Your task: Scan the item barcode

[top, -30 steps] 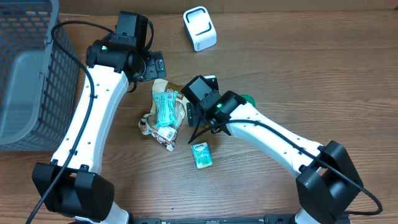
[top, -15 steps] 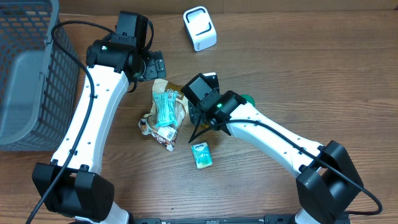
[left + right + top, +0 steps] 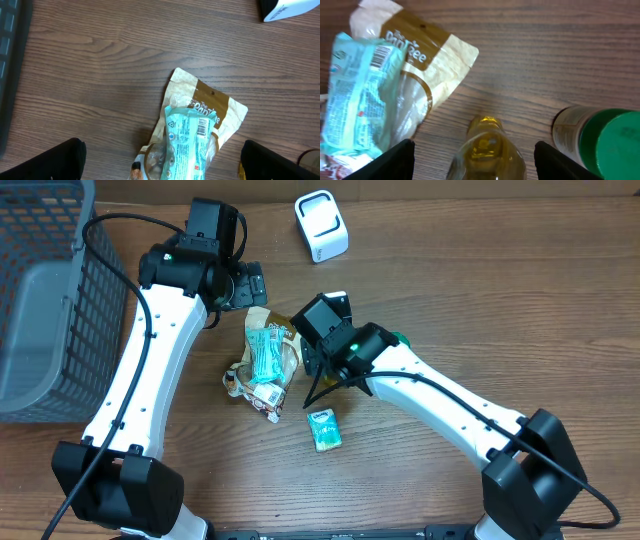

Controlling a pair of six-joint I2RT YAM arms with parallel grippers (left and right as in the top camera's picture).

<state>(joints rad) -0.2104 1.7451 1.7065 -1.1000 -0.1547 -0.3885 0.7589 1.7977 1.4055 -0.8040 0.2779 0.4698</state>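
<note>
Right fingers (image 3: 395, 162) farther (left fingers (image 3: 50, 160) static)

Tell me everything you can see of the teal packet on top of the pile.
The teal packet looks like crinkly plastic film, pale blue-green with white print. It lies flat, lengthwise on the brown-and-cream pouch near the middle of the table. A white barcode patch faces up near one end, beside small printed symbols. Its other end rests on crumpled wrappers that I cannot make out. Nothing grips it.
</note>
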